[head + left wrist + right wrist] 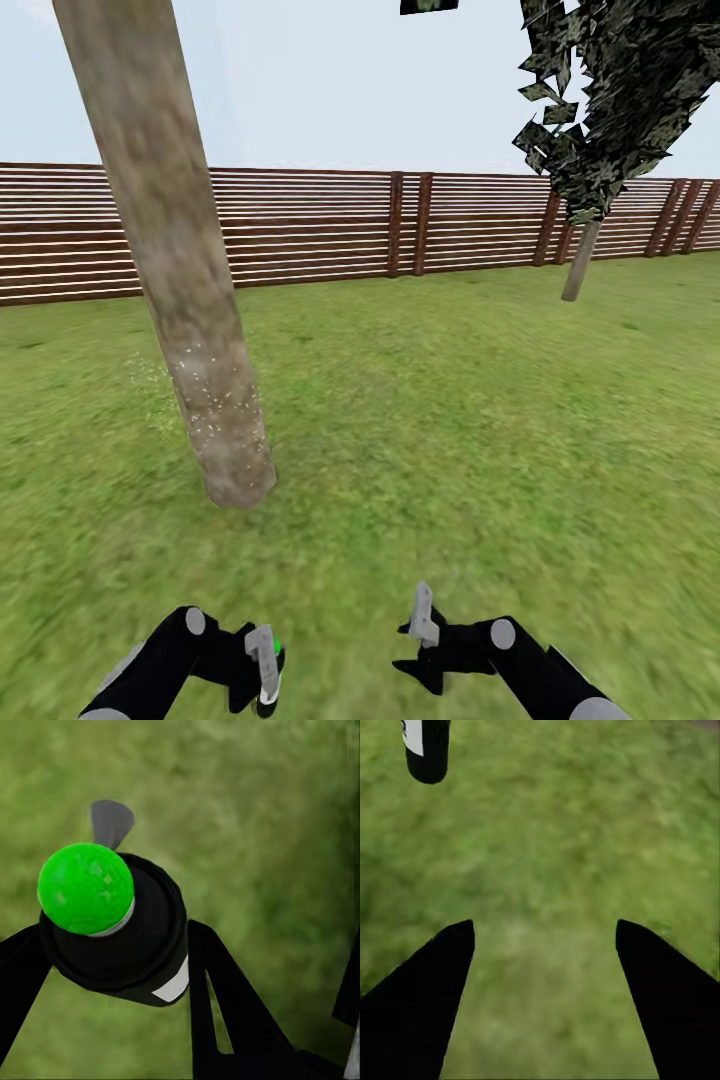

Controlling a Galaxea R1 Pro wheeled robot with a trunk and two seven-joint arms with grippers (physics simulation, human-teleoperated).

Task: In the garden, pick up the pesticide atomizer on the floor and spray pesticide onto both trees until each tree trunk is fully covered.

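Note:
My left gripper [258,680] is shut on the pesticide atomizer [274,655], low at the left of the head view. In the left wrist view the atomizer [112,930] is a black bottle with a white band and a bright green round tip, held between the black fingers [225,997]. The near tree trunk [190,300] leans up ahead and to the left. Pale specks dot its lower part [215,410]. The second tree [580,262] stands far right by the fence, its dark foliage [620,80] overhead. My right gripper [420,640] is open over grass [544,926].
Green lawn [450,430] stretches all around, bounded by a reddish-brown slat fence [400,220] at the back. The atomizer's base [427,750] shows beside the right gripper in the right wrist view.

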